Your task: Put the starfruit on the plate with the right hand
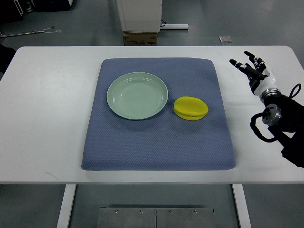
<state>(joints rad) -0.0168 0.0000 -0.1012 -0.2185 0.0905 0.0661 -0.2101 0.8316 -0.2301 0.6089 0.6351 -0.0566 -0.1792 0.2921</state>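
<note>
A yellow starfruit [190, 108] lies on the blue mat [142, 147], just right of a pale green plate [137, 95] that holds nothing. My right hand [250, 67] hovers over the white table off the mat's right edge, well to the right of and above the starfruit. Its fingers are spread and hold nothing. The right arm comes in from the right edge. No left arm shows.
The white table [47, 118] carries the mat at its middle. Beyond the far edge stand a cardboard box [140, 38] and a white cabinet base [140, 14] on the floor.
</note>
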